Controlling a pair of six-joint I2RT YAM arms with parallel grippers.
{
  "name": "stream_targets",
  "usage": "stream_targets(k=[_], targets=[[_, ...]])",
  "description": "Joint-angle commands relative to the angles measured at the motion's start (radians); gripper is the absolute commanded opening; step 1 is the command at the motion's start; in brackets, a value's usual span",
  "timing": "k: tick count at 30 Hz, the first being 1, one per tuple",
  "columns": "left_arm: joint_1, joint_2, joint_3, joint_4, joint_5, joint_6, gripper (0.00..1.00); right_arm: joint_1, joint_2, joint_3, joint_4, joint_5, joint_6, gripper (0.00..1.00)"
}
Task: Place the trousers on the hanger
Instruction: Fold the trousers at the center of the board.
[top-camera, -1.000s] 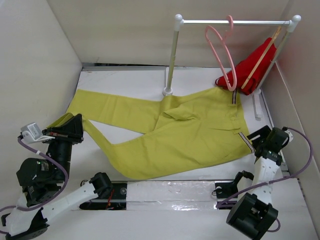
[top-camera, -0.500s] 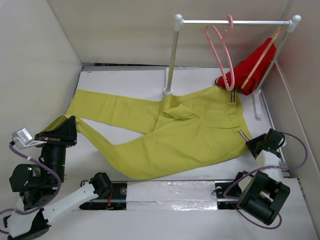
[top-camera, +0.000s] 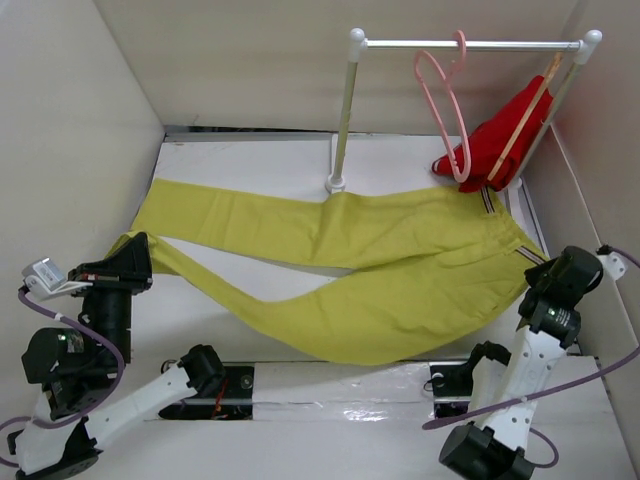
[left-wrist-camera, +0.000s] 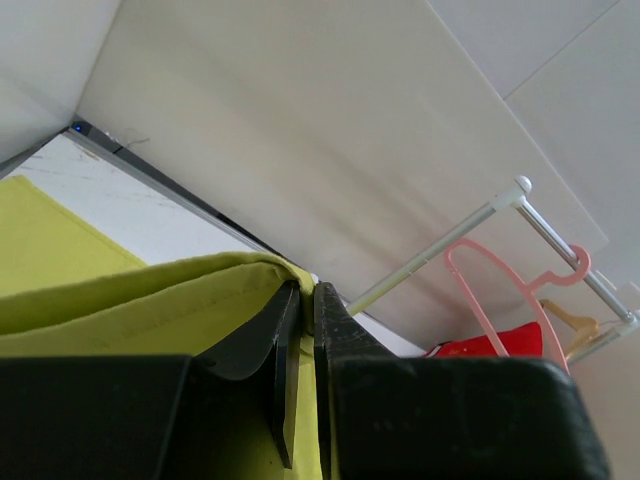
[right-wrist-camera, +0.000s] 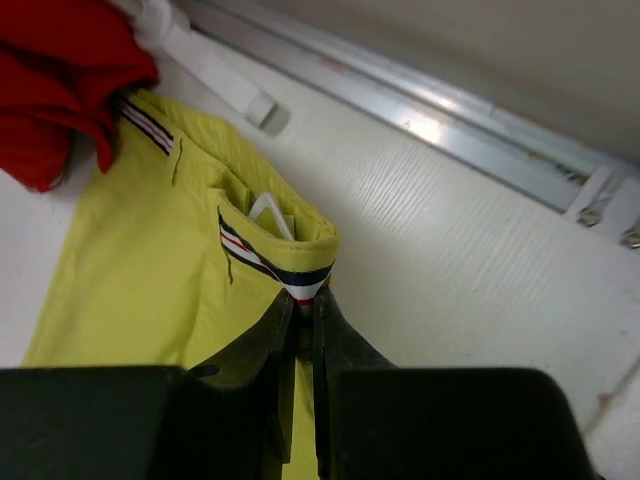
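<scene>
Across the table (top-camera: 250, 160), the trousers (top-camera: 380, 290) are lying stretched left to right, long axis spanning both arms. The left gripper (top-camera: 128, 262) is pinching a leg cuff (left-wrist-camera: 200, 280) at near left; the right gripper (top-camera: 545, 272) is clamping the striped waistband (right-wrist-camera: 270, 262). The hanger (top-camera: 440, 110) is hanging on the rail (top-camera: 470, 44) at far right, nearest the right arm.

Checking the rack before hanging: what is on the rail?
The pink hanger hooks over the rail. A wooden hanger carrying a red garment hangs at the rail's right end. The garment hangs behind that hanger's long bar.
</scene>
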Motion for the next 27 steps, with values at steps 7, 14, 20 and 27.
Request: stream_targets(k=[7, 14, 20, 27], targets=[[0.005, 0.091, 0.053, 0.058, -0.029, 0.005, 0.0, 0.041, -0.053, 0.373, -0.34, 0.357, -0.101, 0.0], [-0.004, 0.11, 0.088, 0.038, -0.124, 0.011, 0.0, 0.196, -0.179, 0.476, -0.421, 0.542, -0.109, 0.0], [-0.013, 0.156, 0.05, 0.064, -0.255, 0.052, 0.0, 0.262, -0.081, 0.329, -0.246, 0.368, -0.198, 0.0], [-0.013, 0.405, -0.096, 0.383, -0.334, 0.273, 0.0, 0.262, 0.132, 0.278, -0.018, 0.317, -0.192, 0.0]])
